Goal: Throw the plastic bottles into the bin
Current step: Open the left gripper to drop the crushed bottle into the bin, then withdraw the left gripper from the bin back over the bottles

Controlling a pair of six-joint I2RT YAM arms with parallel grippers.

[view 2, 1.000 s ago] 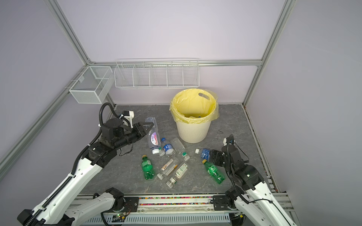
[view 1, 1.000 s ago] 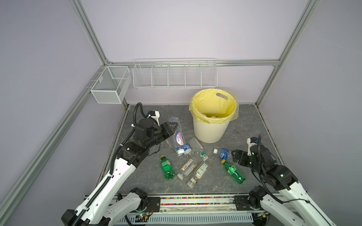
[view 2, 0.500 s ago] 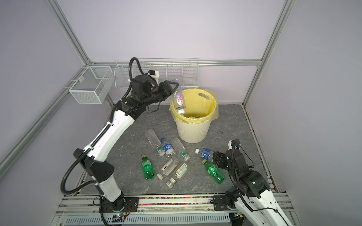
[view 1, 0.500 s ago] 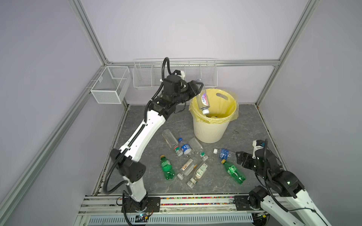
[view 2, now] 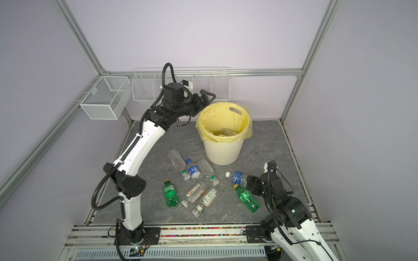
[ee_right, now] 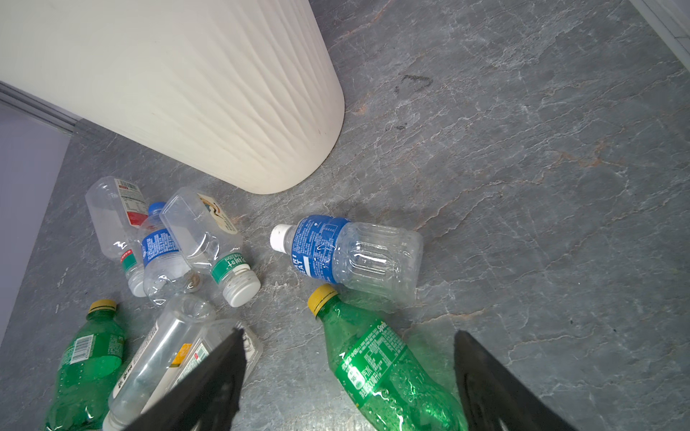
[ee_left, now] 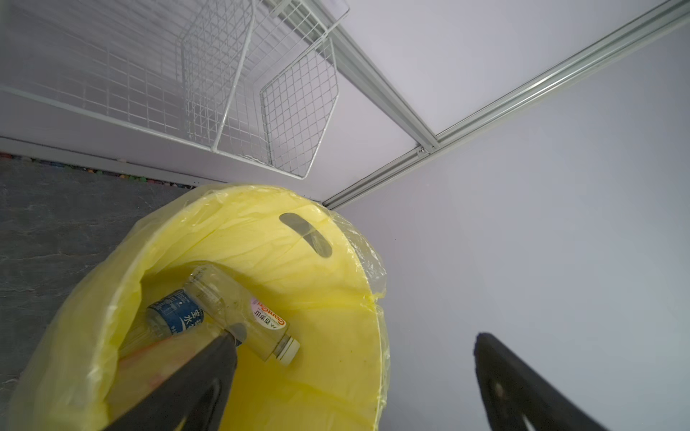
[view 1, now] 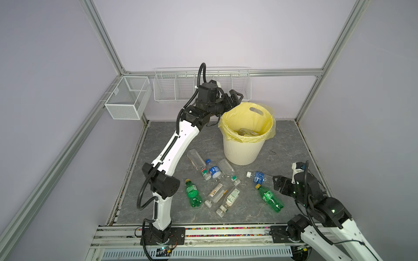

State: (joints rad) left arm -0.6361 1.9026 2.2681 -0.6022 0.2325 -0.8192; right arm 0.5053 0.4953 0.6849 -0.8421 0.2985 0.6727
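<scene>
Left fingers [ee_left: 201,380] just opened above bin [view 1: 239,151]: bottle [ee_left: 257,321] dropped inside. Right fingers [ee_right: 209,380] open over green bottle [ee_right: 381,369], next pick

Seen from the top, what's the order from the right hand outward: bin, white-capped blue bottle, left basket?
In a top view:
1. White-capped blue bottle, just ahead of the right hand.
2. Bin, farther back, mid-floor.
3. Left basket, far left wall.

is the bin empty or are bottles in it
Not empty. In the left wrist view the bin holds at least two: a white-capped clear bottle and a blue-labelled bottle.
</scene>
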